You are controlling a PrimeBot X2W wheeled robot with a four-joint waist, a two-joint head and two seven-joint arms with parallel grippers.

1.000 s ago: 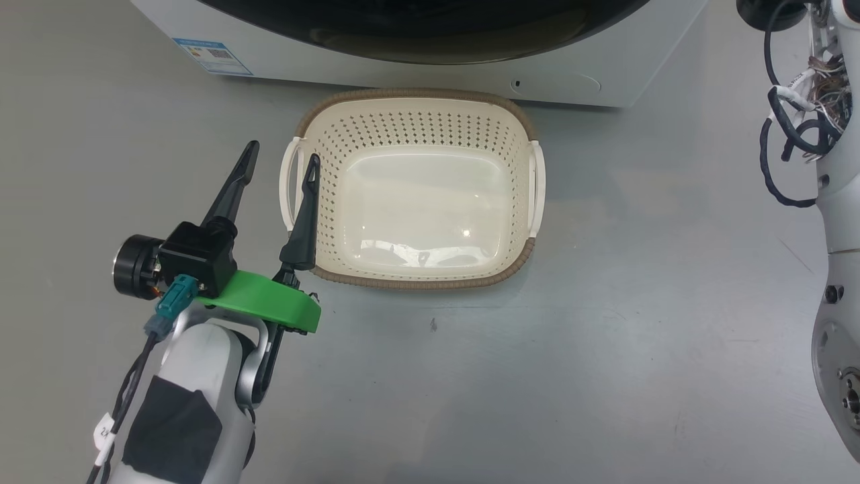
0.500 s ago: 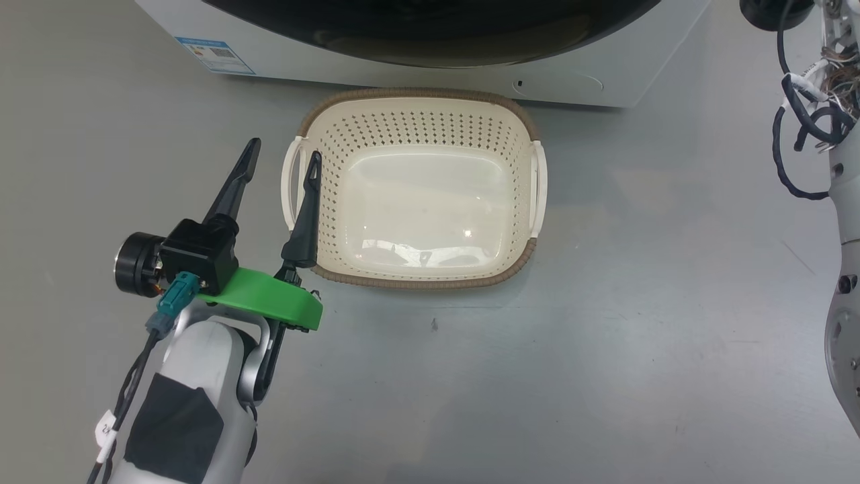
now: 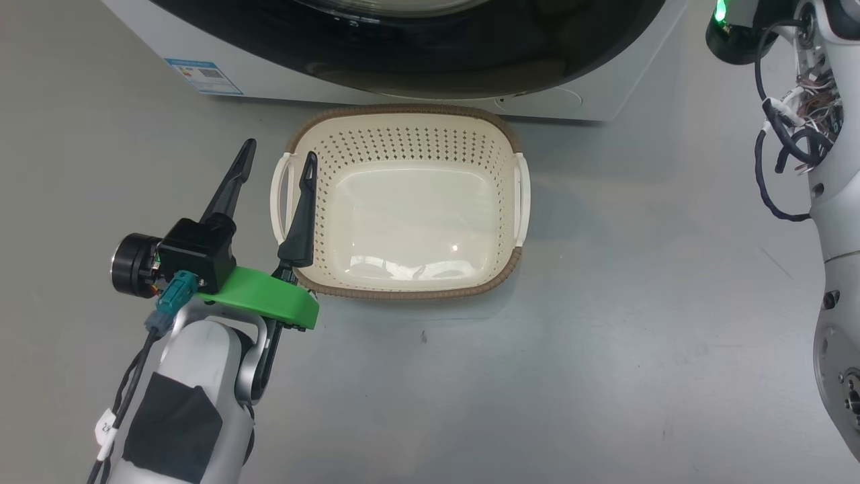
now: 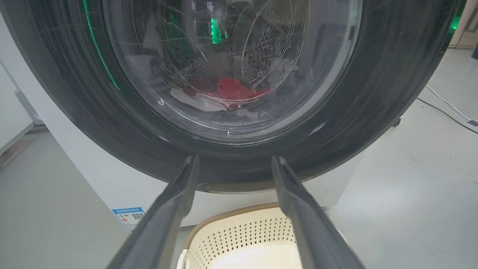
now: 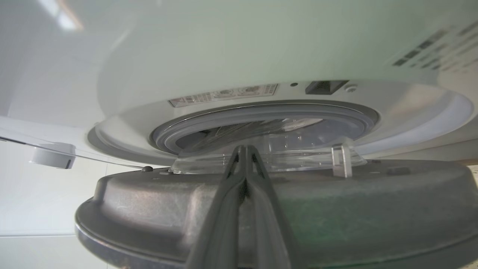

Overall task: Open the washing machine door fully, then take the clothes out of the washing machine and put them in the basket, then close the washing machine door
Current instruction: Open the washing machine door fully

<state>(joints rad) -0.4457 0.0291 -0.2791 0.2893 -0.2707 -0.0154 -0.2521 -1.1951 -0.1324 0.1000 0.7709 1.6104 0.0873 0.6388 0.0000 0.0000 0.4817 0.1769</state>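
Since a second ago the head camera has turned, and the rim of the washing machine door point(image 3: 470, 67) now nearly reaches the back rim of the basket point(image 3: 403, 293): ajar, judged not fully open. The closed right pincer point(image 5: 244, 149) points into the gap behind the door. The left pincer point(image 3: 280, 149) hovers spread, empty, beside the basket. The clothes point(image 4: 231, 89) lie in the drum behind the glass.
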